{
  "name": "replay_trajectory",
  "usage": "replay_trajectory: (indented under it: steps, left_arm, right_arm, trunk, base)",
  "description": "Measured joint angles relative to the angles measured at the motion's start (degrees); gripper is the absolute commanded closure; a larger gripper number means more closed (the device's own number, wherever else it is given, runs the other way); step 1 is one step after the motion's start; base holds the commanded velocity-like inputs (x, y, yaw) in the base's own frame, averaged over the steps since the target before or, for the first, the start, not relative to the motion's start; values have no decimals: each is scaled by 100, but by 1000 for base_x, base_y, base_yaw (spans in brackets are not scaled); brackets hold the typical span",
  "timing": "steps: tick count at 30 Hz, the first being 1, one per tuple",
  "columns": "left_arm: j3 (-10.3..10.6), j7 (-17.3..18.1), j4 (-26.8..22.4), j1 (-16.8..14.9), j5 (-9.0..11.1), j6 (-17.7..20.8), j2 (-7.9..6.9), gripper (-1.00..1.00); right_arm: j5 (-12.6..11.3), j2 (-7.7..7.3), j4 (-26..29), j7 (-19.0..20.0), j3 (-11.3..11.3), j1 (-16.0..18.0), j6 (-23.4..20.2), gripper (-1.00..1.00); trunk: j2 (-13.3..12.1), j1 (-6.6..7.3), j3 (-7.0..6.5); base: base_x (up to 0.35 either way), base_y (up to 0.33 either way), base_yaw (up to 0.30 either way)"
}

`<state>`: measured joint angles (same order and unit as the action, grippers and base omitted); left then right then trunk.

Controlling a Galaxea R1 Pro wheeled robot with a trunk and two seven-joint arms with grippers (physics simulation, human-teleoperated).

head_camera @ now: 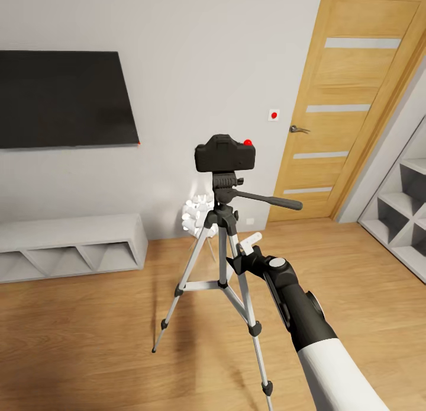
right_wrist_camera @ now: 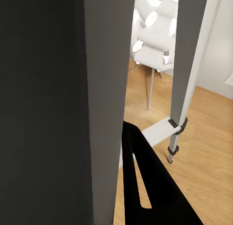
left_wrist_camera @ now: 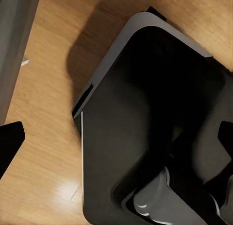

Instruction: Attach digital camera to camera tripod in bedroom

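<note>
The digital camera (head_camera: pixel 225 153) is sitting on the camera tripod (head_camera: pixel 220 263) head. My right jaws are hovering beside a leg; whether they're wide, I cannot tell. The tripod seems light and tippy.

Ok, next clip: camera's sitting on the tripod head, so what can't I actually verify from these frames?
- Whether the digital camera is locked to the camera tripod: head view, the joint is too small.
- Right gripper jaws: head view, its fingers sit against one of the tripod's legs; right wrist view, a leg up close blocks them.
- Left gripper, though, can be verified: left wrist view, fingertips wide apart, nothing between them.
</note>
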<state>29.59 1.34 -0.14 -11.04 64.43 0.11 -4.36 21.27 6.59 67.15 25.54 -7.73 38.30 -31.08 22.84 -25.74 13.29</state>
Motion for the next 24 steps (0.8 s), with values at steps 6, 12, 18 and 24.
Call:
replay_trajectory:
  steps: [6, 12, 18, 24]
  left_arm:
    - [-1, 1, -2, 6, 40, -26, 5, -100]
    - [5, 17, -7, 8, -31, -23, 1, -100]
    - [13, 19, -11, 8, -328, -14, -1, -100]
    - [10, 13, -12, 8, -948, -17, 18, -100]
  right_arm:
    - [10, 1, 1, 1, -3, 0, 1, 100]
    - [7, -1, 2, 1, -4, 0, 1, 100]
    - [3, -1, 2, 1, -3, 0, -1, -100]
    - [54, -2, -17, 2, -1, -3, -1, -100]
  trunk:
    - [0, 0, 0]
    - [0, 0, 0]
    - [0, 0, 0]
    - [-3, -1, 1]
  base:
    - [0, 0, 0]
    - [0, 0, 0]
    - [0, 0, 0]
    - [0, 0, 0]
